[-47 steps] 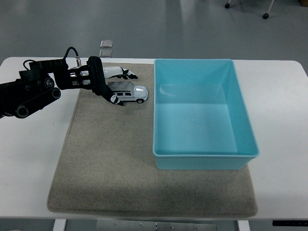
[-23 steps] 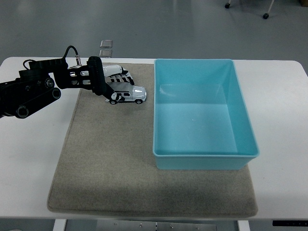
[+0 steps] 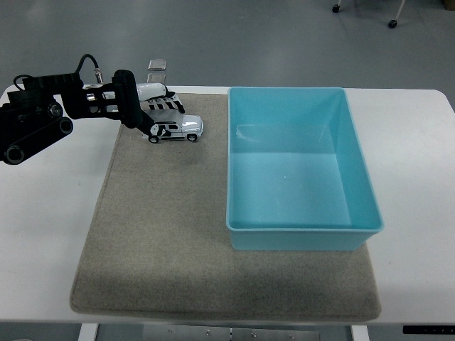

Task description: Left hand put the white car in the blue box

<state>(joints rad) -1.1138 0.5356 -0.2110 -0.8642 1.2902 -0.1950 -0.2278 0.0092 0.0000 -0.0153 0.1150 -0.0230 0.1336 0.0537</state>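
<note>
Left hand (image 3: 146, 110) has its fingers (image 3: 169, 104) closed around the white car (image 3: 175, 129), gripping it from above and behind. Car looks lifted just off the mat (image 3: 163, 227), a faint shadow below it; it sits over the mat's far left part, nose pointing right toward the blue box (image 3: 298, 234). Black left arm (image 3: 43, 121) comes in from the left edge over the white worktop (image 3: 50, 234).

Blue box sits on the right half of the mat, open top, nothing visible inside. Its left wall stands between the car and the box floor; car is near that wall but apart from it, a strip of bare mat in between. Nothing else lies on the mat along that gap.

Behind the hand, just past the worktop's far edge, a small clear square piece (image 3: 157, 65) is partly visible; can't tell what it is. Grey floor beyond, caster wheels (image 3: 392, 23) at top right.
</note>
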